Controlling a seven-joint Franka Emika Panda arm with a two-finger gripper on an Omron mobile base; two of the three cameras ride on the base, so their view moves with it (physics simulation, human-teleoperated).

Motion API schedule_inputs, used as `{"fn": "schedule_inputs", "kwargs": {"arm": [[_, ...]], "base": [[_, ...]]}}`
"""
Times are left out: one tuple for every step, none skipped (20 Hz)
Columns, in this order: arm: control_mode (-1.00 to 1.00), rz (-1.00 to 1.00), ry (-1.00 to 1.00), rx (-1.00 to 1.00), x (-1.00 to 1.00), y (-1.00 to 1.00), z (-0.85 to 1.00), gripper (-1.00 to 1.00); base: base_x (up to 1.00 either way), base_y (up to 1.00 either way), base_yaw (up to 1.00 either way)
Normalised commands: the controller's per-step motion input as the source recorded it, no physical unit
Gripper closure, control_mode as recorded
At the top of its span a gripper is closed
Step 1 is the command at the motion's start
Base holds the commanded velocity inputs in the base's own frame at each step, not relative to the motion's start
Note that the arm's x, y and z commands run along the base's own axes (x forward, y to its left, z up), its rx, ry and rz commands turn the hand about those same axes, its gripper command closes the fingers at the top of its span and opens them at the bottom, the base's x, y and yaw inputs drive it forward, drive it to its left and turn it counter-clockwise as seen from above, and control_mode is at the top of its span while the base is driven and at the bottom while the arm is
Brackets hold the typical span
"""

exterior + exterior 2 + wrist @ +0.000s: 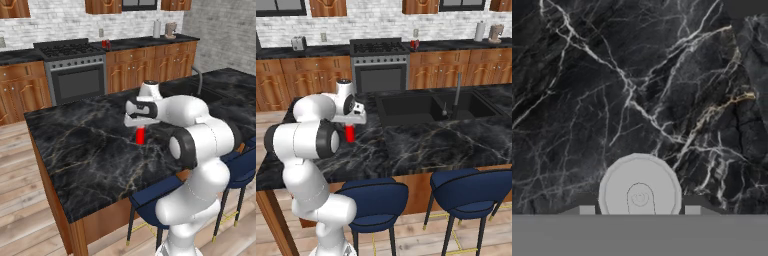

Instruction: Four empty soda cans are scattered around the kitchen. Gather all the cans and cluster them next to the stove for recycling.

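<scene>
A red soda can (140, 135) is gripped upright on the black marble island counter (85, 150), fingers (587, 210) clamped on both sides, ready for carrying to the stove (70, 65) across the kitchen

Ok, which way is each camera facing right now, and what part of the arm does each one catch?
Left base view: behind-left of the arm, facing over the island counter toward the stove; shows the white arm and gripper on a red soda can.
Right base view: behind-right, facing across the island toward the sink and stove; arm at lower left.
Hand view: looks straight down the gripper at the can's silvery top; fingertips flank it.
Shared: the can, the marble counter.
</scene>
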Motion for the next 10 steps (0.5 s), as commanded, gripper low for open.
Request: {"fn": "schedule_inputs", "kwargs": {"arm": [[-1.00,0.00,0.08,0.03,-0.86,-0.02,0.68,1.00],[-1.00,0.00,0.07,0.03,-0.99,-0.11,0.69,1.00],[-1.00,0.00,0.06,0.04,-1.00,-0.16,0.71,1.00],[-1.00,0.00,0.06,0.04,-1.00,-0.14,0.70,1.00],[-1.00,0.00,0.10,0.04,-0.97,-0.12,0.76,1.00],[-1.00,0.00,0.09,0.03,-0.97,-0.11,0.76,1.00],[-1.00,0.00,0.09,0.04,-0.96,-0.12,0.76,1.00],[-1.00,0.00,0.04,0.01,-1.00,-0.14,0.69,1.00],[-1.00,0.00,0.00,0.00,-1.00,-0.16,0.57,1.00],[-1.00,0.00,0.00,0.00,-1.00,-0.17,0.45,1.00]], "base": [[0.00,0.00,0.00],[0.00,0.00,0.00],[0.00,0.00,0.00],[0.00,0.00,0.00],[0.00,0.00,0.00],[0.00,0.00,0.00],[0.00,0.00,0.00],[0.00,0.00,0.00],[0.00,0.00,0.00],[0.00,0.00,0.00]]}}
